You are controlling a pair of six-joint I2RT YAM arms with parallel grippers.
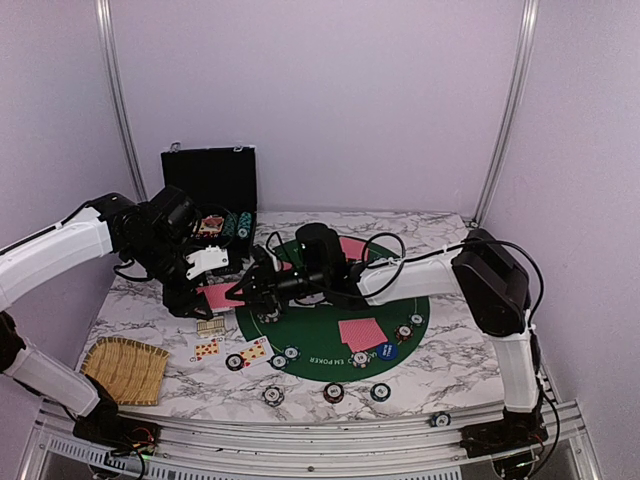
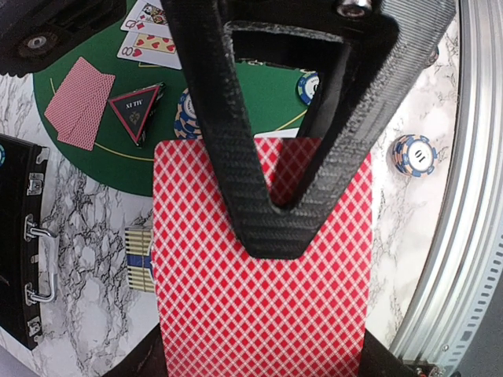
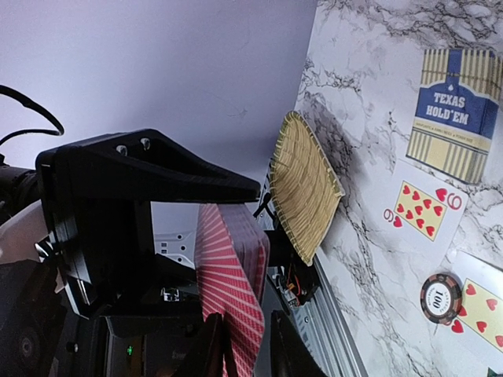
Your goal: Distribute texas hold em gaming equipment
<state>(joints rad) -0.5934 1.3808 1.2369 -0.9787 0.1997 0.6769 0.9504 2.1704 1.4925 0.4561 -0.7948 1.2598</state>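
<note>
The left gripper (image 2: 275,232), its arm bent in over the left side of the white marble table (image 1: 450,365), is clamped on red-backed playing cards (image 2: 259,314) held above the tabletop. The right gripper (image 1: 252,283), its arm stretched leftward across the round green felt mat (image 1: 305,338), has its fingers partly apart at the cards' edge. Whether they grip the cards cannot be told.

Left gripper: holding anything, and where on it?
Yes. The left gripper clamps the red-backed cards by their two opposite side edges.

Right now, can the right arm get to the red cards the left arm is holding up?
Probably yes. The right gripper is right up against the red cards that the left gripper pinches, and nothing shows between them to block it.
</note>
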